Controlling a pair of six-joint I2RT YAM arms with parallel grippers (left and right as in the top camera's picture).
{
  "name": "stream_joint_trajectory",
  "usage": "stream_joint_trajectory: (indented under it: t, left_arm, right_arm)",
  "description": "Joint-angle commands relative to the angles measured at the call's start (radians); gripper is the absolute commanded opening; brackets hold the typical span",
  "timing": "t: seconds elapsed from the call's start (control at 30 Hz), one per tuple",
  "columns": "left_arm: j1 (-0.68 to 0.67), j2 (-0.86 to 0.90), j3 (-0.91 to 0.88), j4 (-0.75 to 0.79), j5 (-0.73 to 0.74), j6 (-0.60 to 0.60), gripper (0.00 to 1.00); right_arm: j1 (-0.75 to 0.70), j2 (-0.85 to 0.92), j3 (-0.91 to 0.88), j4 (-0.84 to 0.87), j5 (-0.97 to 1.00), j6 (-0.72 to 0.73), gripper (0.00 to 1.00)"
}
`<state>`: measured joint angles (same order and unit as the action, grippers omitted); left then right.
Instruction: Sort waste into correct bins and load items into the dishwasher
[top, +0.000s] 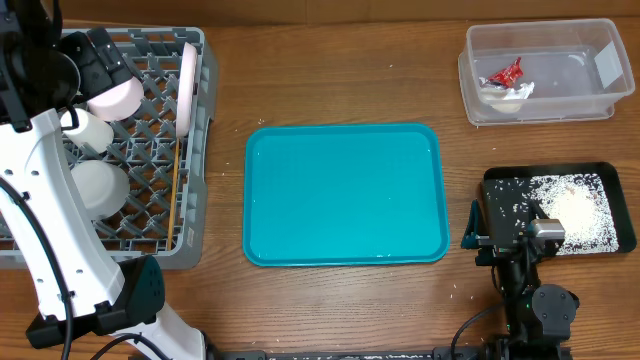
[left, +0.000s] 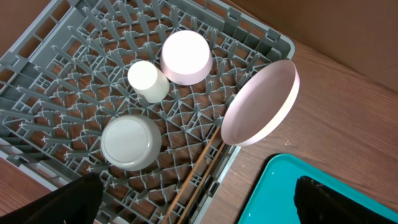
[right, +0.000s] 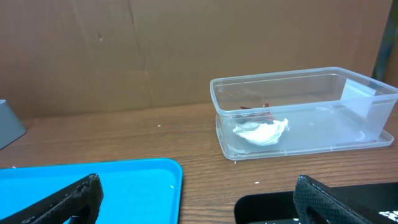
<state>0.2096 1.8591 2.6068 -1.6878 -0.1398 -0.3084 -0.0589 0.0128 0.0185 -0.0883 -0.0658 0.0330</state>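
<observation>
White-shelled left arm (top: 45, 215) with black joints, black cables, black right arm (top: 525, 275), black tool fingers (right: 71, 199)

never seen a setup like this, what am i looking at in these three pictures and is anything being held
These are two robot arms at a wooden table, each ending in a two-finger claw. One picture looks down from above; the other two come from small cameras on each wrist, so the dark shapes at their bottom edges are the claw fingers.

The left claw hangs open above a grey dish rack holding a white cup, a white bowl, a pink dish, a white plate on edge and chopsticks.

The right claw is open too. Nothing is held.

In the middle lies a teal tray. A clear tub holds a red packet and a napkin; a black tray holds rice crumbs.
</observation>
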Motion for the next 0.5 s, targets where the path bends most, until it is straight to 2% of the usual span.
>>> stream_joint_trajectory:
  t: [0.0, 0.23, 0.47]
  left_arm:
    - [-0.001, -0.029, 0.014, -0.002, -0.021, 0.002, 1.0]
    - [-0.002, -0.103, -0.034, -0.002, 0.041, 0.017, 1.0]
    - [-0.024, -0.274, -0.385, 0.022, 0.039, 0.016, 1.0]
  right_arm:
    - [-0.004, -0.01, -0.01, 0.007, 0.01, -0.003, 1.0]
    - [-0.004, -0.01, -0.01, 0.008, 0.009, -0.004, 1.0]
    - [-0.004, -0.01, -0.01, 0.007, 0.009, -0.004, 1.0]
